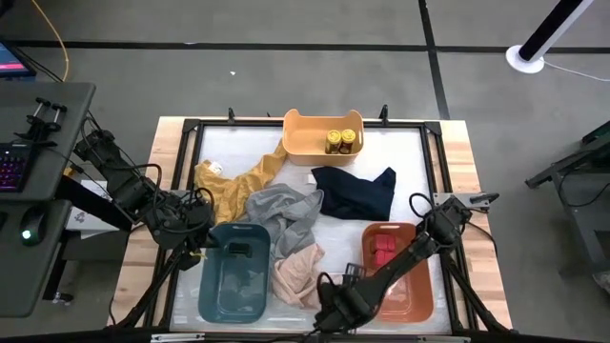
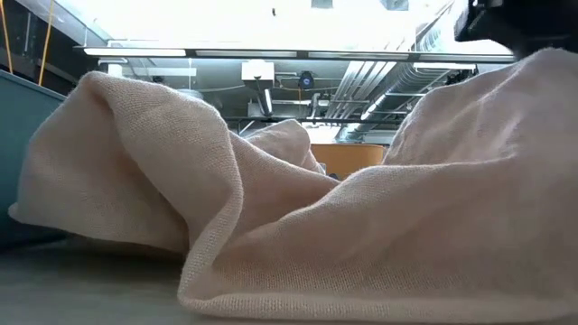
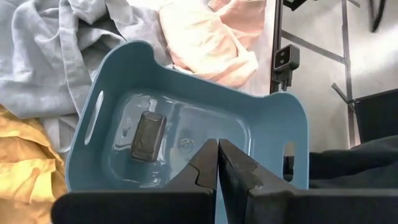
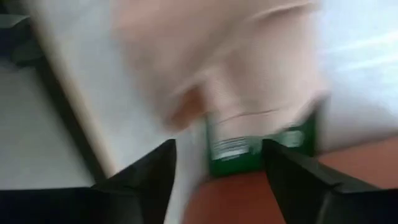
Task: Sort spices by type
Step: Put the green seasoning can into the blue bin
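My left gripper (image 3: 218, 148) is shut and hovers over the blue bin (image 3: 273, 118), where one flat dark grey tin (image 3: 148, 135) lies on the floor. In the high view it (image 1: 200, 233) is at that bin's left far corner. My right gripper (image 4: 217, 149) is open at the near edge (image 1: 322, 291), beside the pink cloth (image 1: 297, 272). A green-labelled container (image 4: 258, 152) shows blurred near its fingers, half under the pink cloth (image 4: 236, 56). Yellow-lidded jars (image 1: 343, 141) stand in the tan bin (image 1: 300, 133). Red tins (image 1: 384, 250) lie in the orange bin (image 1: 410, 286). My right gripper's open fingers (image 4: 155, 171) are not lined up with the green-labelled container: the left one is off its left side, the right one over its middle; whether they touch it I cannot tell, as the view is blurred.
Loose cloths cover the table's middle: mustard yellow (image 1: 233, 181), grey (image 1: 281, 211), navy (image 1: 357, 191) and pink. The pink cloth (image 2: 361, 208) fills the low view. A black frame (image 1: 186, 133) runs round the work area.
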`<state>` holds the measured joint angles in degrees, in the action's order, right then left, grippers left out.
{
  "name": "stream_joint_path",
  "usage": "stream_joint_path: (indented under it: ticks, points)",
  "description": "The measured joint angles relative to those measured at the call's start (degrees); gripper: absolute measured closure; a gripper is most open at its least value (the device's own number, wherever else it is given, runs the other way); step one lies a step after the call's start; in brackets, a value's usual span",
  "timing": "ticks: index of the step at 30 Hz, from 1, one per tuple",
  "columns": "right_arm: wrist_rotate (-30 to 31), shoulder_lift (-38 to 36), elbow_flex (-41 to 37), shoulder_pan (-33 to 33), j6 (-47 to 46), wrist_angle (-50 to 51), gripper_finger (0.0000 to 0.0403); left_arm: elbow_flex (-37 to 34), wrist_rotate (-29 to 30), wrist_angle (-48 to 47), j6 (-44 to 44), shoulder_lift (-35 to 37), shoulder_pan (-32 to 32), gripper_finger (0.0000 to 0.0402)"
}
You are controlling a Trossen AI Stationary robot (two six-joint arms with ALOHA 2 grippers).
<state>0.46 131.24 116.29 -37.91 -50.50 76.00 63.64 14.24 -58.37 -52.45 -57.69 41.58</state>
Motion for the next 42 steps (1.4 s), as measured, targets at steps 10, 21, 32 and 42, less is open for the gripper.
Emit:
stream_joint_path:
  ticks: [10,21,32,42]
  points:
    - [0.11,0.02,0.00,-3.34,0.66,-4.48,0.0224,0.00,2.27,-0.01,0.14,0.00,0.00,0.0401]
    - [5.84,0.50,-0.18,-3.24,-1.37,-3.20,0.0397,0.00,4.55,-0.04,1.70,-0.01,0.00,0.0401]
    - [7.93,1.75,-1.32,-3.27,-1.53,-2.18,0.0402,-0.02,5.74,-0.04,2.08,-0.02,0.00,0.0401]
    - [7.23,2.43,-1.36,-3.23,1.47,-5.37,0.0402,-0.02,7.25,-0.02,2.68,0.00,0.00,0.0402]
